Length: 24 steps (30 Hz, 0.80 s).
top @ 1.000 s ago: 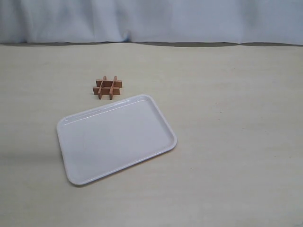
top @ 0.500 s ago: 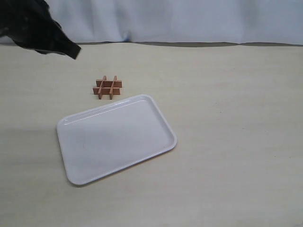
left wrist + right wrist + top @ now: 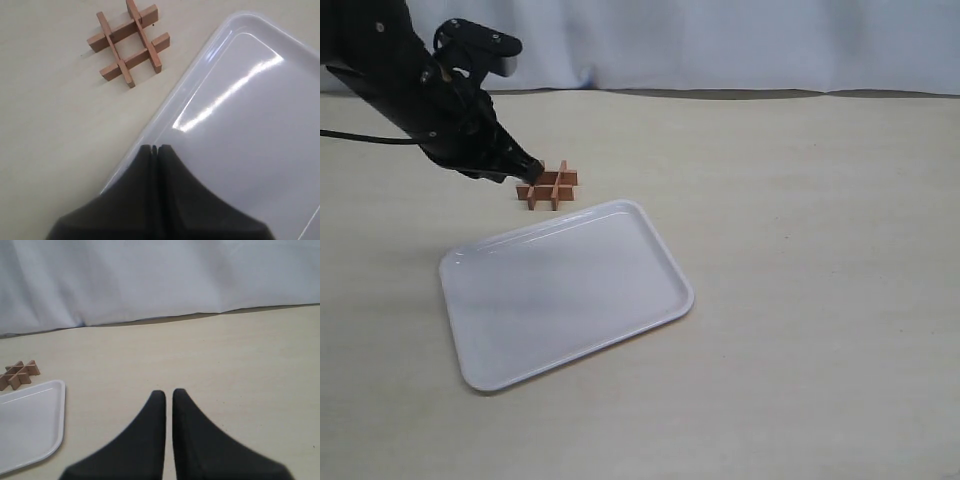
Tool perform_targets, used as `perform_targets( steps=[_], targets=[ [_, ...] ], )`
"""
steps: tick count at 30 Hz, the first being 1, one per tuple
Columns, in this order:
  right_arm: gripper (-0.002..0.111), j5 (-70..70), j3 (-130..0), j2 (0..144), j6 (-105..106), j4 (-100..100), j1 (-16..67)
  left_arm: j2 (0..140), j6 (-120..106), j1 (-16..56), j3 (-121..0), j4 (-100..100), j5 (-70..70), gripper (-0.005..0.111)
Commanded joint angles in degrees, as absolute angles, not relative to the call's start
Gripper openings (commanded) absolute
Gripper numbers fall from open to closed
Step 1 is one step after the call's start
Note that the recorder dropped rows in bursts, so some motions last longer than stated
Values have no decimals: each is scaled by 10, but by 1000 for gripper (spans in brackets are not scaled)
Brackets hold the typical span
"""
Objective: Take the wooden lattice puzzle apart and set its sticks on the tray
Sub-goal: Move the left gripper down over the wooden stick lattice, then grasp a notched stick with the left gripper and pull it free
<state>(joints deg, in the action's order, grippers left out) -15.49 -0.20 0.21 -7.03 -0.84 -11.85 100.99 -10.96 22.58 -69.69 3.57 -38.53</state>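
The wooden lattice puzzle [image 3: 549, 186] lies whole on the table, its four reddish-brown sticks interlocked in a hash shape, just behind the far edge of the white tray [image 3: 565, 290]. My left gripper [image 3: 525, 166] hangs shut just left of the puzzle, holding nothing. The left wrist view shows the puzzle [image 3: 128, 42] ahead of the shut left gripper [image 3: 155, 148], which is over the tray's rim [image 3: 165, 117]. The right gripper [image 3: 168, 392] is out of the exterior view, shut and empty over bare table, with puzzle [image 3: 19, 373] and tray [image 3: 30, 425] far off to one side.
A pale blue cloth backdrop [image 3: 720, 45] runs along the table's far edge. The black left arm [image 3: 410, 80] reaches in from the upper left, with a cable trailing off the left edge. The tray holds nothing.
The left arm has come in from the upper left and lowered to just beside the puzzle. Puzzle and tray have not moved.
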Motion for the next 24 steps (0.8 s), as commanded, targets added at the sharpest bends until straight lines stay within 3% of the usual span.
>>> perform_targets(
  steps=[1,6,10,15,24],
  targets=[
    [5,-149,0,0,-70,-8,-118,1046,-85,225,-722,36,-374,6],
    [5,-149,0,0,-70,-8,-118,1080,-70,225,-747,36,-386,31],
    [5,-149,0,0,-70,-8,-118,1100,-36,225,-747,12,-361,44],
    [5,-149,0,0,-70,-8,-118,1132,86,222,-774,-62,-379,46],
    [5,-149,0,0,-70,-8,-118,1197,89,218,-859,-51,-467,46]
  ],
)
